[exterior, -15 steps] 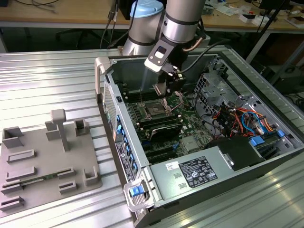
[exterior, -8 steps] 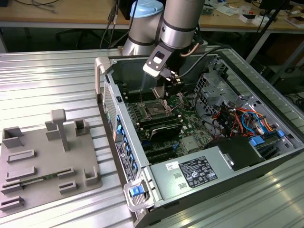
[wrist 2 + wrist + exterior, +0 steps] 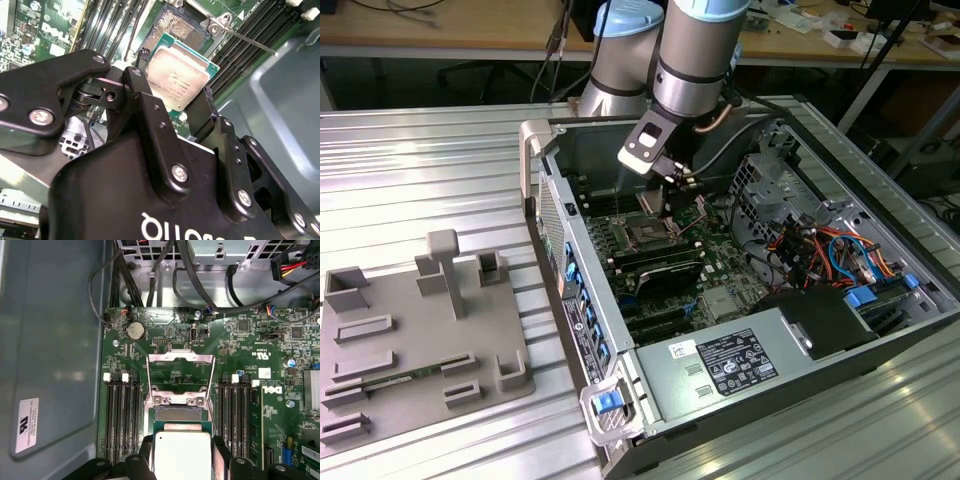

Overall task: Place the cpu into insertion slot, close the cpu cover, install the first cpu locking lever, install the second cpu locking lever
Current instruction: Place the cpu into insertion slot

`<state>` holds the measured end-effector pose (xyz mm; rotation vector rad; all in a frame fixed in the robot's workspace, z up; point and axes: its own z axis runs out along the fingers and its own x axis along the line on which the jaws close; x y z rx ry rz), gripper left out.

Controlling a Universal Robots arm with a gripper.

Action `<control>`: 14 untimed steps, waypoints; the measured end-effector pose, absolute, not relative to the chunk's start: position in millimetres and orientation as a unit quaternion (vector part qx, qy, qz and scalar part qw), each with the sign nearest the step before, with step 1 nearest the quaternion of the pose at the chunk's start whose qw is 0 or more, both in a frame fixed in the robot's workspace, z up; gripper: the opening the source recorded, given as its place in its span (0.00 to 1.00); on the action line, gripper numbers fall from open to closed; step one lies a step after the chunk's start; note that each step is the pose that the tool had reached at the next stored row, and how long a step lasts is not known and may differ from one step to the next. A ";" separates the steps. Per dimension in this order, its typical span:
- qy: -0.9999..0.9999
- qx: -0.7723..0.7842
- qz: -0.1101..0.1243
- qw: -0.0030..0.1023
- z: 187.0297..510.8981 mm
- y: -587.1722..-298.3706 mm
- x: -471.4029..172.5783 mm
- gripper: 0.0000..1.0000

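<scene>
Worked inside the open grey metal computer case [image 3: 620, 150], at the upper middle of the exterior view, beneath the silver-grey robot arm [image 3: 695, 50]. Gripped the small flat square cpu with a silver-grey metal top [image 3: 177, 80] in the black two-fingered gripper [image 3: 171, 86] and pinched it by two opposite edges, as seen in the second wrist view. Held it close to the small square dark insertion slot with a metal rim [image 3: 177, 413] in the first wrist view, not yet seated. Showed the thin silvery cpu cover frame [image 3: 179, 358] swung open beyond that socket, and a thin metal locking lever [image 3: 250, 42] standing free beside it, over the green motherboard [image 3: 230, 340].
</scene>
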<state>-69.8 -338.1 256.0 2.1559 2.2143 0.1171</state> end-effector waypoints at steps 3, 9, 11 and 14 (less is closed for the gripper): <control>0.716 0.697 0.035 0.022 250.5 -337.6 -69.9 0.55; 0.716 0.697 0.027 0.013 241.7 -337.6 -69.9 0.55; 0.716 0.697 0.026 0.012 234.7 -336.8 -69.7 0.55; 0.716 0.697 0.022 0.016 226.1 -333.7 -69.6 0.55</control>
